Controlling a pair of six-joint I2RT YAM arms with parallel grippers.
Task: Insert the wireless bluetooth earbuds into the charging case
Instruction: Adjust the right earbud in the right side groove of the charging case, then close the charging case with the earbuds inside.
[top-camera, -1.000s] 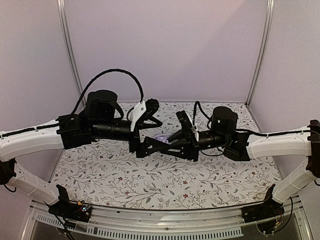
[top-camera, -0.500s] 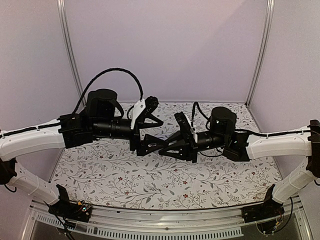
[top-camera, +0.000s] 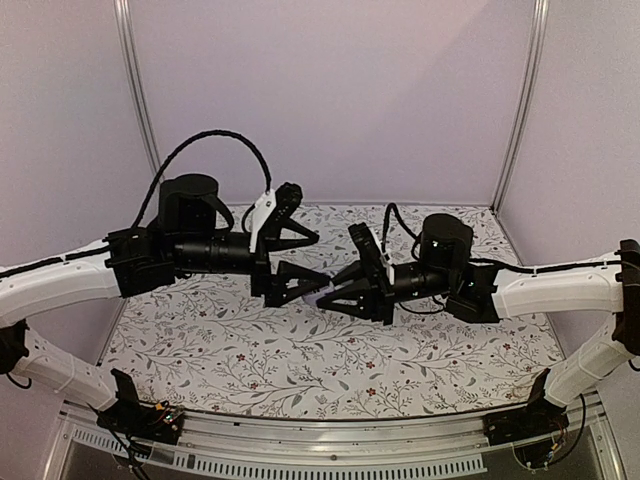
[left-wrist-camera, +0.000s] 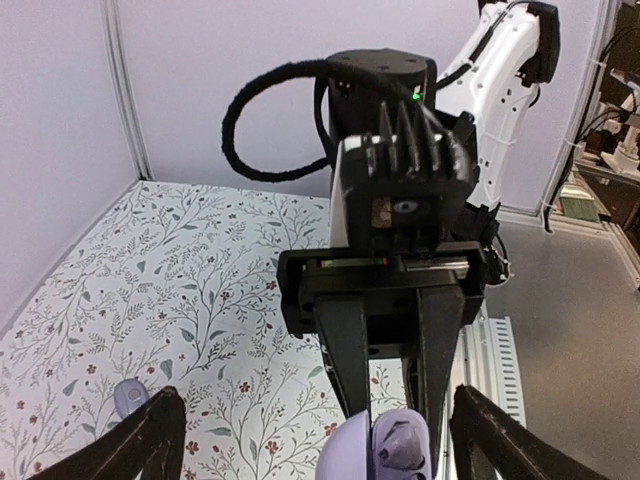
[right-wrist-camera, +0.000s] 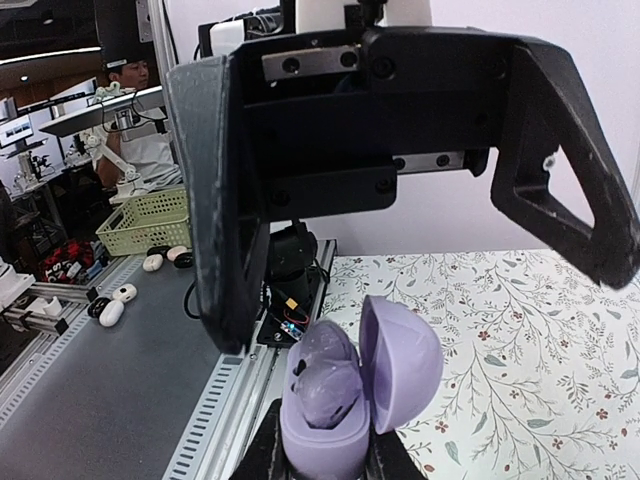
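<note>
My right gripper (right-wrist-camera: 325, 462) is shut on the base of the open lavender charging case (right-wrist-camera: 335, 440) and holds it above the cloth. Its lid (right-wrist-camera: 405, 365) stands open to the right. A greyish-lavender earbud (right-wrist-camera: 328, 388) sits in the base. The case also shows in the left wrist view (left-wrist-camera: 385, 450), between the right fingers. My left gripper (left-wrist-camera: 315, 425) is wide open and empty just in front of the case, and fills the right wrist view (right-wrist-camera: 400, 150). A second earbud (left-wrist-camera: 130, 395) lies on the cloth beside the left finger. From the top both grippers (top-camera: 312, 262) (top-camera: 338, 288) meet mid-table, hiding the case.
The flowered cloth (top-camera: 330, 360) covers the table, with purple walls behind and at the sides. An aluminium rail (right-wrist-camera: 235, 395) runs along the near edge. A green basket (right-wrist-camera: 145, 222) and small items lie on a bench beyond the table.
My left arm has moved only very slightly to the left and up, still close to the case. The right arm has stayed almost still with the case in it.
</note>
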